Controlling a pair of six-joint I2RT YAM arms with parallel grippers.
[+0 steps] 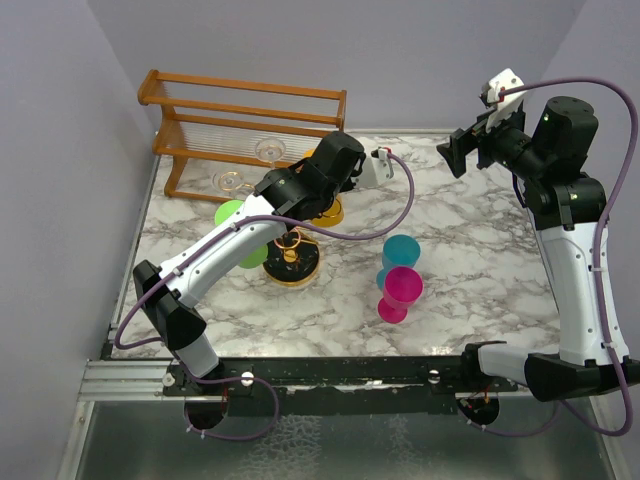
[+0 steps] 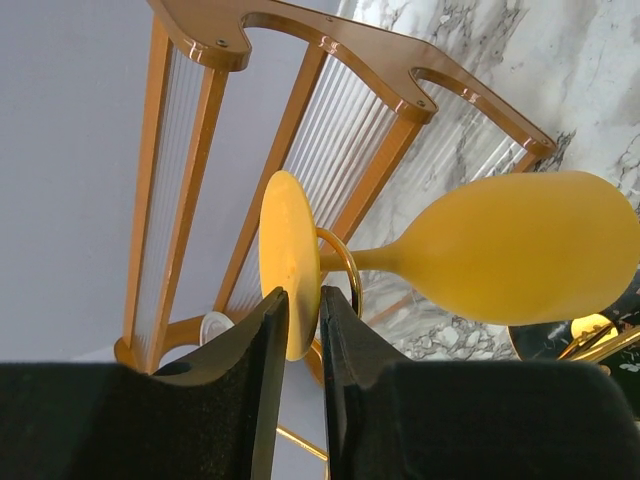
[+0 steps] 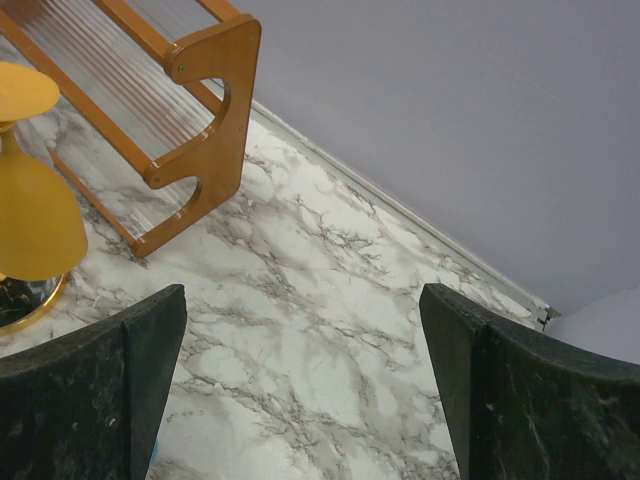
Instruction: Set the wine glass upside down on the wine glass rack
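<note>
A brown wooden rail frame (image 1: 245,118) stands at the back left of the marble table (image 1: 480,230). Two clear glasses (image 1: 268,151) sit at its front. A green disc (image 1: 230,214) lies near it. Mid-table, a pink goblet (image 1: 401,290) stands just beside a teal cup (image 1: 403,250).

One yellow wine glass (image 2: 520,250) in the left gripper (image 2: 303,296) jaws, one gold wire rack (image 1: 291,266), one wooden frame (image 1: 250,100), two clear glasses (image 1: 268,151) (image 1: 231,183), one teal goblet (image 1: 401,250), one magenta goblet (image 1: 402,288), green glassware (image 1: 232,213) under the left arm, count unclear.
</note>
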